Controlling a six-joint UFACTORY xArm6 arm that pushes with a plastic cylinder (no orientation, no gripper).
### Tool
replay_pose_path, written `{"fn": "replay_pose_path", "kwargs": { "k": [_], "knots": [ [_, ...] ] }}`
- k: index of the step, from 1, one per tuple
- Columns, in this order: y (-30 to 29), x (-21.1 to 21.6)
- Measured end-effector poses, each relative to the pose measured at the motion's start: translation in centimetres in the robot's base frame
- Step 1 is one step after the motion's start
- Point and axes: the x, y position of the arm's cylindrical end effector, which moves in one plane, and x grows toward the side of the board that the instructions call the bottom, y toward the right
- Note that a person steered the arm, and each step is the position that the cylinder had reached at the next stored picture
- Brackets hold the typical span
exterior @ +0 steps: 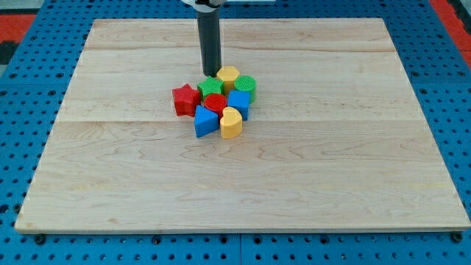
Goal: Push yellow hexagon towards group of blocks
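The yellow hexagon [227,74] sits at the top of a tight cluster near the board's middle. It touches the green star [211,88] and the green cylinder [246,85]. Below them are the red cylinder [215,101], the blue cube [238,102], the red star [185,99], the blue triangle [206,120] and the yellow heart [231,123]. My tip [212,73] stands just left of the yellow hexagon, above the green star, close to or touching both.
The blocks rest on a light wooden board [353,169]. A blue pegboard [22,147] surrounds it.
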Motion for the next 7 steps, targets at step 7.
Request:
{"fn": "replay_pose_path", "kwargs": {
  "k": [7],
  "knots": [
    [-12.0,-3.8]
  ]
}}
